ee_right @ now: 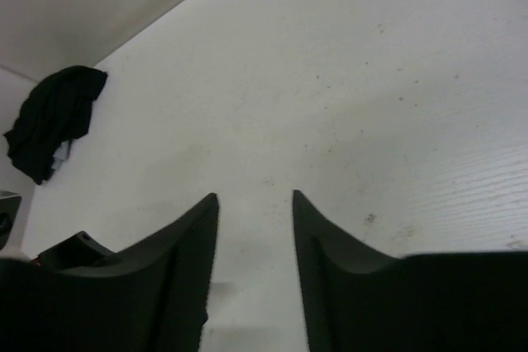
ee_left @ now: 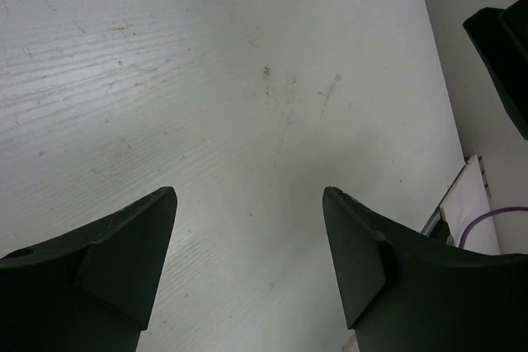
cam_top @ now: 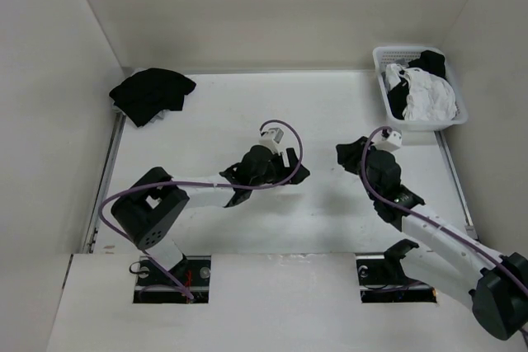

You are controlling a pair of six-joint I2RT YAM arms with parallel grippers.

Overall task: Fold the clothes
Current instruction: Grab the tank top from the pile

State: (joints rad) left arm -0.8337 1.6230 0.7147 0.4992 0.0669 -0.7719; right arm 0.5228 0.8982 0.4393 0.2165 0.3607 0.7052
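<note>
The clothes, a white top, show in the white basket at the far right. My left gripper (cam_top: 299, 172) hangs over the bare middle of the white table (cam_top: 206, 129), jaws wide open, with only tabletop between its fingers (ee_left: 249, 195). To its right, my right gripper (cam_top: 351, 152) points left towards it. Its jaws are open with a narrower gap, and nothing is between them (ee_right: 255, 197). A black part of the right arm (ee_left: 505, 47) shows at the top right of the left wrist view.
A black garment heap (cam_top: 151, 95) lies at the table's far left corner, also in the right wrist view (ee_right: 54, 117). A white plastic basket (cam_top: 381, 72) with black and white clothes stands at the far right. White walls enclose the table on three sides.
</note>
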